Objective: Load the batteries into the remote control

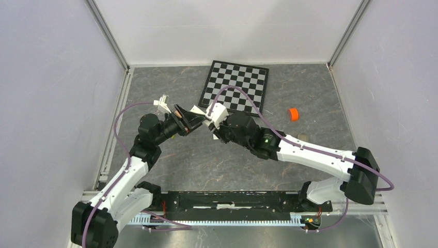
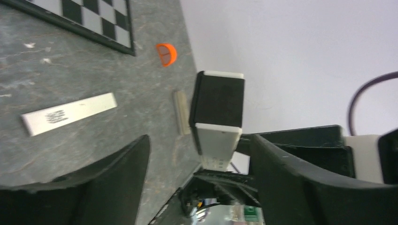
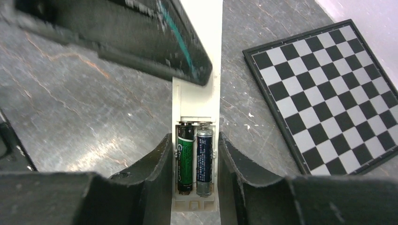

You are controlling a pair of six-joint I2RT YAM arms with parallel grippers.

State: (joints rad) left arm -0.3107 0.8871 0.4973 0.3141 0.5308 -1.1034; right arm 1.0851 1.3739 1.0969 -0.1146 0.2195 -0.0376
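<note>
From above, little to go on: left hand (image 1: 188,121) and right hand (image 1: 210,124) nose to nose over mid-counter (image 1: 181,160), just short of the chessboard (image 1: 236,87), the thing between them mostly hidden.

From the right wrist, the detail: right hand clamped on the remote (image 3: 196,101) by its two long edges, level with the recess. Pale back up, recess open, two batteries (image 3: 186,159) seated side by side, one green and black, the other dark blue with a silver tip. Across the far end, one dark finger (image 3: 117,33) of the left hand.

From the left wrist, the other end: black screen panel on a white body. Left hand open, a gap on either side of the remote. Beyond, on the counter, a printed white strip (image 2: 70,112), a cream block (image 2: 180,112) and an orange cap (image 2: 166,53).
</note>
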